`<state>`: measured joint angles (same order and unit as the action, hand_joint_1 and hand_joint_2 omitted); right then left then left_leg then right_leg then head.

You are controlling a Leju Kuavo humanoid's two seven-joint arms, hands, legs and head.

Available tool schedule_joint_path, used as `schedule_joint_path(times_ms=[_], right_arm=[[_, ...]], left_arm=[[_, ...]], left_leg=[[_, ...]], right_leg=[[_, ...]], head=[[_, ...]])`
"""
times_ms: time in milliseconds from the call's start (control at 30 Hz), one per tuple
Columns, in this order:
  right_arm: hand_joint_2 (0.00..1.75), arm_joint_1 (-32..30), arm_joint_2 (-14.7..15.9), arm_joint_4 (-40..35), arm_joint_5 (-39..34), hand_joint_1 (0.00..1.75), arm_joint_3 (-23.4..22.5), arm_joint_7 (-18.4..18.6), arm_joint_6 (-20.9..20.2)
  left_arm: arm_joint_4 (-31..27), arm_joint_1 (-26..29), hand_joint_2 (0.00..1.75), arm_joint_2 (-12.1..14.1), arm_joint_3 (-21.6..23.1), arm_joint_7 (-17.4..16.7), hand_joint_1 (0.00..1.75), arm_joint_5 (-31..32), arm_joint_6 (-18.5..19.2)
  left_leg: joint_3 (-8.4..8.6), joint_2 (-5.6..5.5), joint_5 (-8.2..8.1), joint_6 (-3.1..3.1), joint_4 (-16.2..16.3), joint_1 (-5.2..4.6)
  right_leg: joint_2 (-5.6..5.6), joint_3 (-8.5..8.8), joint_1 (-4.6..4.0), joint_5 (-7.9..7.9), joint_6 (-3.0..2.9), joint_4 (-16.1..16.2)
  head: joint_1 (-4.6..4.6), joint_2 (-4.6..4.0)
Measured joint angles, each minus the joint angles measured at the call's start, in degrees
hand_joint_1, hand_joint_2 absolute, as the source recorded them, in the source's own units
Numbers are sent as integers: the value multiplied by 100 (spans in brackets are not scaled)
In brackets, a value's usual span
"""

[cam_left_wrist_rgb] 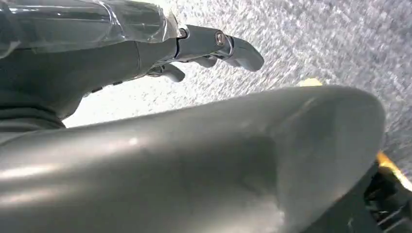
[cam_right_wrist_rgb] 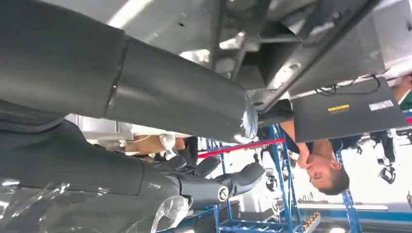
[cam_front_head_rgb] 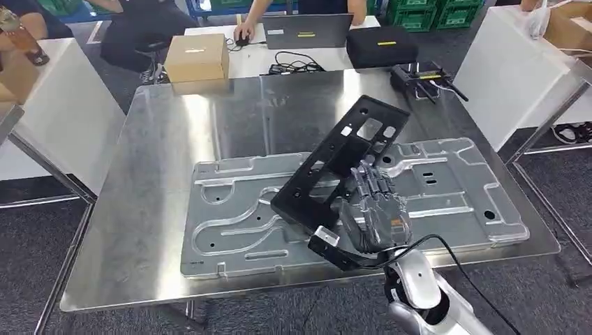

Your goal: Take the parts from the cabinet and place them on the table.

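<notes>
At frame centre, the right hand (cam_front_head_rgb: 373, 213) was open beside a black plate (cam_front_head_rgb: 342, 164) resting on the silver one; left hand (cam_left_wrist_rgb: 145, 53) fingers spread, holding nothing

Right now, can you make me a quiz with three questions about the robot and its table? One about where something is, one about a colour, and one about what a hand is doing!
1. Where does the cardboard box stand?
A. past the far edge of the metal table
B. on the silver plate
C. on the floor

2. What colour is the long bracket with holes?
A. red
B. black
C. yellow

3. What is the right hand doing?
A. waving in the air
B. resting flat on the table
C. staying open beside the bracket on the silver plate

Answers:
1 A, the box sits on the white desk behind the table.
2 B, the bracket is black against the shiny plate.
3 C, the fingers are straight with nothing in them and the bracket rests on the silver plate.
</notes>
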<state>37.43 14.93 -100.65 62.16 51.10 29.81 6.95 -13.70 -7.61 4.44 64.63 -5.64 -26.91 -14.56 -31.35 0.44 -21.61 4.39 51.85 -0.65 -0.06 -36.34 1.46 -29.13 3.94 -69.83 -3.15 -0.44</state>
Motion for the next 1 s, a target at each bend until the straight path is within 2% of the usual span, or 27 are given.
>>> schedule_joint_path(times_ms=[33,67,100,133,167,233,267,300,367,400,433,467,500,533,567,600,633,667,700,733,767,800,833,900,933,967,1000], right_arm=[[0,6,0,-2,2,0,0,2,-2],[0,19,0,0,4,0,0,0,-7],[0,42,-2,-2,7,0,0,0,-13],[0,48,-2,-2,9,0,-2,4,-17],[0,47,-2,0,9,0,0,2,-35],[0,43,-2,17,9,0,2,9,-81],[0,61,0,37,5,0,4,9,-111],[0,62,-2,53,0,0,4,22,-129],[0,57,-4,79,-48,0,7,28,-138],[0,47,-4,105,-94,0,7,48,-138],[0,29,-2,138,-155,0,7,70,-138],[0,2,-2,168,-225,0,7,90,-133],[0,-38,-2,192,-273,0,4,114,-116],[0,-75,-2,208,-308,0,2,125,-85],[0,-106,-2,236,-363,0,-7,127,-44],[0,-134,-2,260,-405,0,-20,127,7],[0,-183,-2,302,-461,0,-44,125,92],[0,-243,0,352,-511,0,-55,118,177],[0,-308,0,404,-584,0,-57,94,231],[0,-410,0,439,-663,0,-79,76,313],[0,-509,2,496,-748,0,-107,55,405],[0,-623,0,577,-846,0,-131,33,481],[0,-735,0,650,-960,0,-144,-5,573],[0,-1036,0,888,-1242,0,-192,-57,711],[0,-1195,0,989,-1406,0,-210,-101,770],[0,-1351,0,1173,-1713,0,-249,-172,868],[0,-1486,0,1339,-1964,0,-286,-236,944]], left_arm=[[0,-2,0,-4,0,0,0,0,-2],[0,-3,0,-7,0,2,0,-2,-4],[0,-1,0,-7,0,4,0,-7,-13],[0,-4,0,-7,0,13,0,-13,-20],[0,-8,0,-9,0,22,0,-20,-28],[0,9,0,-17,0,26,0,-37,-31],[0,16,0,-17,0,24,0,-48,-35],[0,25,0,-37,0,24,0,-55,-35],[0,15,0,-70,0,24,0,-55,-33],[0,9,0,-81,0,26,0,-57,-35],[0,9,0,-92,0,28,0,-72,-35],[0,11,0,-103,0,31,0,-76,-35],[0,10,0,-109,0,37,0,-76,-35],[0,7,0,-111,0,42,0,-76,-37],[0,1,0,-114,0,44,0,-81,-46],[0,-10,0,-109,0,44,0,-87,-55],[0,-13,0,-116,-2,46,0,-94,-66],[0,-11,0,-124,-2,55,0,-103,-74],[0,-18,0,-129,-4,61,0,-118,-79],[0,-12,0,-129,-4,57,0,-138,-90],[0,-8,0,-151,-7,59,0,-153,-107],[0,-13,0,-170,-13,52,0,-177,-131],[0,-7,0,-177,-22,46,0,-201,-153],[0,-1,0,-223,-35,46,0,-238,-186],[0,13,0,-236,-35,50,0,-256,-190],[0,28,0,-258,-35,63,0,-293,-199],[0,37,0,-273,-37,72,0,-308,-208]], left_leg=[[-62,-1,25,-22,39,9],[-127,-4,41,-48,118,10],[-211,-10,39,-70,211,-36],[-249,-7,59,-93,255,-38],[-276,-8,96,-130,280,-38],[-327,-9,178,-170,283,-23],[-369,-17,56,-216,346,16],[-468,-17,-264,-268,588,19],[-719,-16,-904,-340,1438,61],[-832,-15,-1112,-356,1898,74],[-851,-16,-1140,-357,2159,76],[-762,-16,-1017,-346,2150,75],[-542,-17,-804,-316,1896,72],[-233,-18,-602,-269,1450,55],[157,-23,-476,-189,867,29],[499,-32,-559,-100,355,-7],[640,-22,-654,-70,-3,-28],[585,-33,-600,-82,73,-54],[570,-24,-573,-48,44,-74],[556,-26,-508,-55,15,-84],[533,-16,-395,-57,-71,9],[476,-10,-328,-54,-81,-14],[406,-6,-281,7,-78,-9],[256,-6,-156,12,-73,-17],[175,-6,-95,9,-64,-17],[131,-7,-37,-1,-62,-15],[59,-7,12,-14,-50,-6]], right_leg=[[-1,301,9,174,7,435],[-5,700,27,234,22,1016],[0,966,12,96,20,1454],[20,961,-3,43,-58,1504],[20,919,5,45,-78,1502],[0,828,-8,116,-189,1484],[-13,789,1,177,-255,1484],[-12,714,2,237,-306,1484],[-11,567,-6,349,-328,1480],[-12,481,-12,410,-330,1476],[-12,406,-16,469,-329,1474],[-12,335,-20,520,-324,1473],[-11,271,-29,573,-316,1473],[-9,221,-40,621,-309,1474],[-7,178,-49,670,-299,1477],[-12,159,-37,709,-284,1476],[-31,150,-47,753,-236,1478],[-42,157,-20,815,-192,1526],[-41,148,-5,854,-160,1535],[-39,150,-12,900,-129,1557],[-33,117,-22,870,-109,1525],[2,48,-16,614,-90,1383],[2,-55,-18,250,-81,1074],[2,-294,-18,-386,-42,133],[2,-360,-18,-445,-24,-245],[0,-314,-14,-314,-13,-368],[-1,-151,-2,-96,1,-235]], head=[[0,0],[2,0],[0,0],[-2,0],[-4,0],[-4,0],[-4,0],[-4,0],[-7,0],[-7,0],[-4,0],[-7,0],[-4,0],[-7,0],[-4,0],[-4,0],[-7,0],[-4,0],[-11,0],[-7,0],[-11,0],[-2,0],[-4,0],[-2,0],[0,0],[-2,0],[-2,0]])
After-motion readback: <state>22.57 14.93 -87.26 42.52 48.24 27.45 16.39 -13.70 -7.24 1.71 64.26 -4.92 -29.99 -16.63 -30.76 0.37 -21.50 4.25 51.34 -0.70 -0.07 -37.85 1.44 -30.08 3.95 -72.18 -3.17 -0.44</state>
